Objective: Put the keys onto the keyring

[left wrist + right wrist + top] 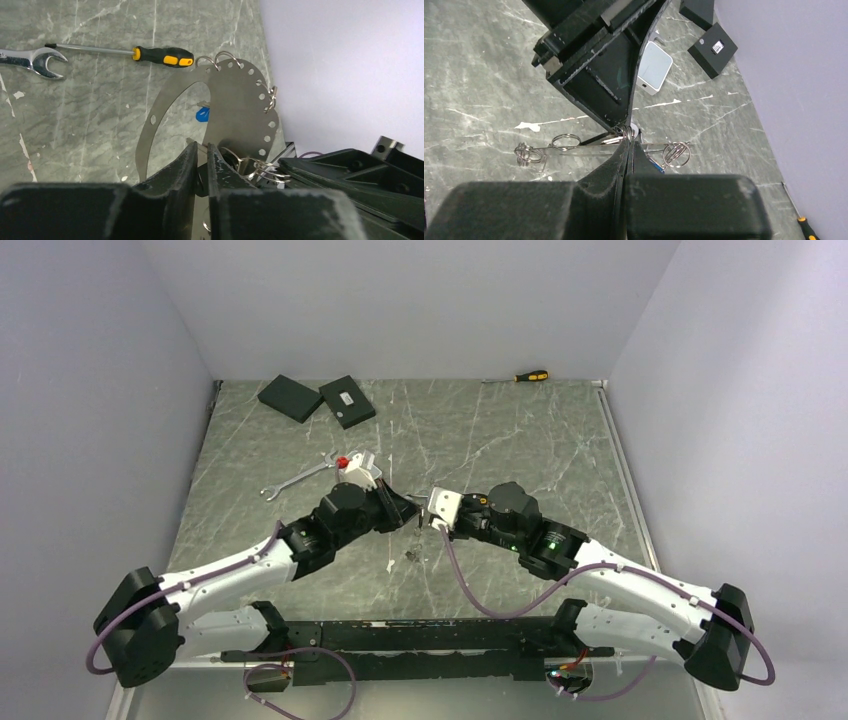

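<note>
Meets mid-table (pixel 500 440), arm against arm. Has the left gripper (pixel 201 165) open a sliver in front of the keyring's plate. Has the right gripper (pixel 626 144) opposite, squeezed fully together at the keyring's rim, right beside one of the split rings (pixel 565 142) threaded through the holes along the hoop. Cannot tell what, if anything, sits pinched there. Catches a blue key (pixel 201 115) through the hoop's opening, close behind it; touching or not, cannot tell. Spots a screwdriver (pixel 162 55) and a wrench (pixel 35 60) lying flat on the table beyond.
</note>
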`<move>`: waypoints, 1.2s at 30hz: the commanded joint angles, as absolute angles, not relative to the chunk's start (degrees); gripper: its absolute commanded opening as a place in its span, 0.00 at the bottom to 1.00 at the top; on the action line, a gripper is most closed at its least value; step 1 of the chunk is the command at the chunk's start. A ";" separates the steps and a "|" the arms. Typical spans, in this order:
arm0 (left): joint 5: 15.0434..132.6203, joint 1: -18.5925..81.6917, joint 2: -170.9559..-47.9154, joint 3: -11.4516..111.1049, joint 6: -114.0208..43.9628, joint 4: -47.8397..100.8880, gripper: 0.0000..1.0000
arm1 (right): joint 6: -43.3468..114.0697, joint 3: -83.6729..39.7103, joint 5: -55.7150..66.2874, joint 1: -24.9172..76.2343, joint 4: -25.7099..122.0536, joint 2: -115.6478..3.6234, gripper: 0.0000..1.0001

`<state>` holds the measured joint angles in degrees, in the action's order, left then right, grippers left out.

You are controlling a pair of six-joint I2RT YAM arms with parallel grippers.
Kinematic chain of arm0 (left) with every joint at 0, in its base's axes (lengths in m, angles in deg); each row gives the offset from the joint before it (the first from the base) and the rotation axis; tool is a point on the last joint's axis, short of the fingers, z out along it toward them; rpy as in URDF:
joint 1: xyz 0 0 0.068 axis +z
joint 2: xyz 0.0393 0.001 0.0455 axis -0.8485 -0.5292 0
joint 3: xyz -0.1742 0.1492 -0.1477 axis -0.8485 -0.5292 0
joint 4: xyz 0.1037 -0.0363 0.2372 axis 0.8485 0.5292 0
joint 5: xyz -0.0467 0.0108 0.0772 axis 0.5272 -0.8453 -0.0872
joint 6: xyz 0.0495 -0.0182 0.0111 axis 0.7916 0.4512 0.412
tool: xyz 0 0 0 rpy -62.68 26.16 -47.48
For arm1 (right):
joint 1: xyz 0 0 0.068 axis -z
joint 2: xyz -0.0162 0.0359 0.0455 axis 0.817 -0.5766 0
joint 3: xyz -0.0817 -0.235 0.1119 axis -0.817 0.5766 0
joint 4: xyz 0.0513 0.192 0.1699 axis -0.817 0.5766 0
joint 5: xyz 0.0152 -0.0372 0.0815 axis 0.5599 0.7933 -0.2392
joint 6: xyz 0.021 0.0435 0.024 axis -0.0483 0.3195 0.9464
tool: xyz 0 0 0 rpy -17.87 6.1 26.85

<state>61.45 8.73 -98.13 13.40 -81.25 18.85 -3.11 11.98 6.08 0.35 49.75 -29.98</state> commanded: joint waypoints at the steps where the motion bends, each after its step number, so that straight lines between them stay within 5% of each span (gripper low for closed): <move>1: 58.88 8.81 -94.18 12.40 -76.95 17.84 0.24 | -1.87 11.72 4.23 0.71 44.40 -28.82 0.00; 16: 69.76 9.30 -79.52 7.73 -38.14 15.45 0.62 | 0.68 11.53 -1.96 2.57 45.16 -27.52 0.00; 20: 74.41 9.34 -78.95 6.48 -32.64 11.90 0.56 | 1.76 11.25 -4.28 2.82 45.26 -26.55 0.00; 26: 85.78 9.36 -77.13 0.66 -25.54 -1.75 0.64 | 3.13 10.59 -8.10 3.38 45.75 -25.23 0.00; 36: 91.68 9.32 -75.03 1.29 -15.24 -0.64 0.46 | 3.53 9.74 -15.63 4.07 47.28 -25.32 0.00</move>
<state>87.83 9.19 -75.70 -0.58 -21.17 2.69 3.07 12.75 -10.47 3.76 48.96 -26.04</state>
